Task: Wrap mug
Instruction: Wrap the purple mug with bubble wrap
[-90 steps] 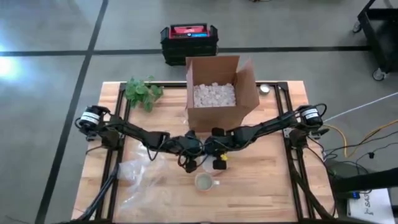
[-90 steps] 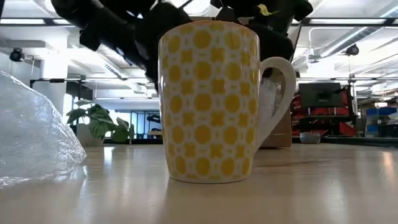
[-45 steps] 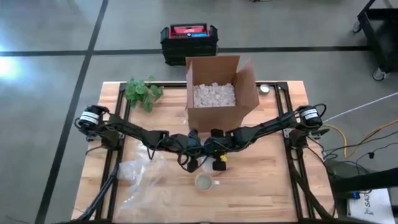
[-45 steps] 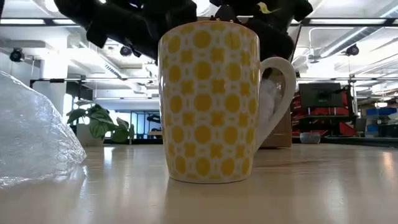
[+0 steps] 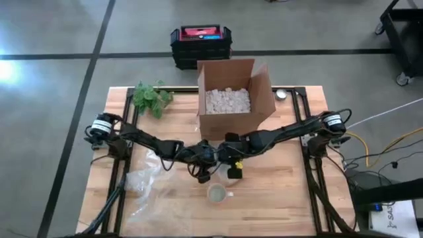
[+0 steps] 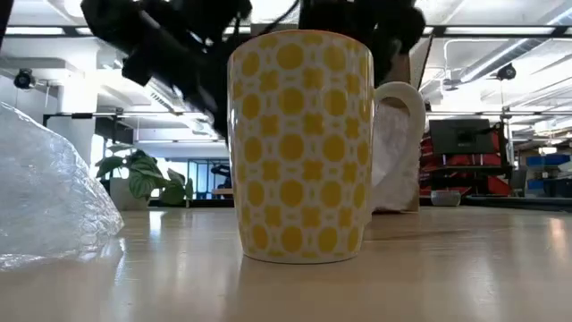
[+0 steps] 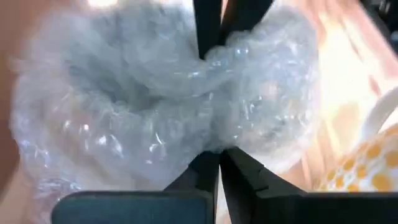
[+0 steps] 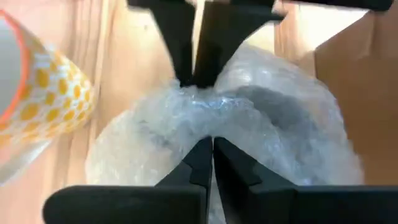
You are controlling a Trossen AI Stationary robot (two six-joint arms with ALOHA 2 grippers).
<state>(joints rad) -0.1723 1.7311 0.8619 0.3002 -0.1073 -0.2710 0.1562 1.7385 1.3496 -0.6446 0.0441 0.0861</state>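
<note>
A yellow-patterned mug stands bare and upright on the wooden table, so wrapping has not begun. Just behind it, the left gripper and right gripper meet over the table's middle, each pinched closed on opposite edges of one sheet of bubble wrap. By my reading, the sheet must yet go around the mug. More bubble wrap lies to the left. The overhead view hides the held sheet beneath the arms

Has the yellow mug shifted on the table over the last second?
No. In the low view the mug sits exactly where it did against the plant behind it.
</note>
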